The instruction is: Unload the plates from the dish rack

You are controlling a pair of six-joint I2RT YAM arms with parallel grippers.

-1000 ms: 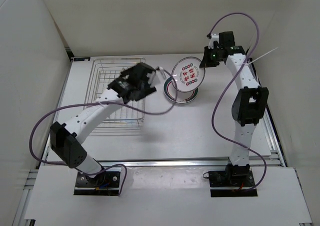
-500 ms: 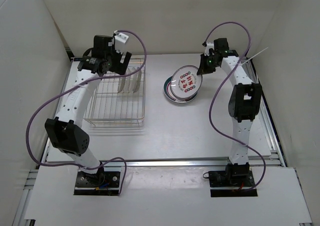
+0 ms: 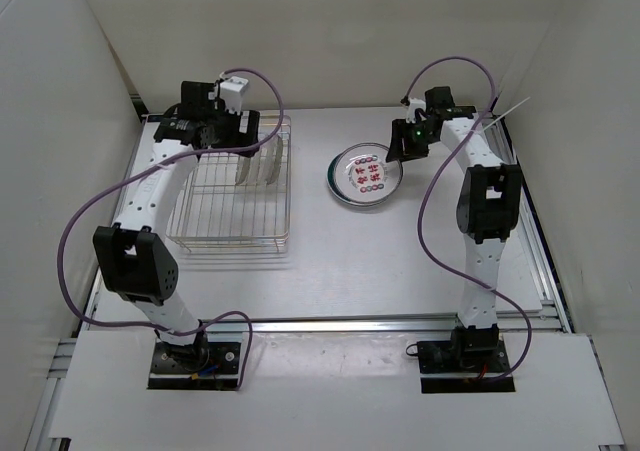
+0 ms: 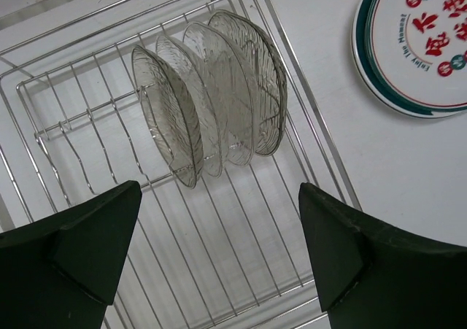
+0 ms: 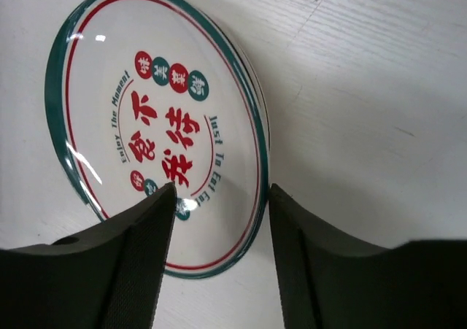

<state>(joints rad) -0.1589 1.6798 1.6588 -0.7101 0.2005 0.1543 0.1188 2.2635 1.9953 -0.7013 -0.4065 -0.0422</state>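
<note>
The dish rack sits on the left of the table; several clear glass plates stand upright in its far right corner. My left gripper hovers open above the rack, short of the glass plates, holding nothing. A stack of white plates with green rims and red marks lies flat on the table right of the rack. My right gripper is at the stack's right edge. Its jaws stand open astride the top plate's rim, right gripper gripping nothing.
White walls close in on the left, back and right of the table. The left arm's purple cable loops over the rack's left side. The white plates lie a short way past the rack's right rail.
My right gripper has opened and let go of the white plate, which went from tilted to lying flat on the stack. The left arm swung from the rack's right side back over the rack's far end.
</note>
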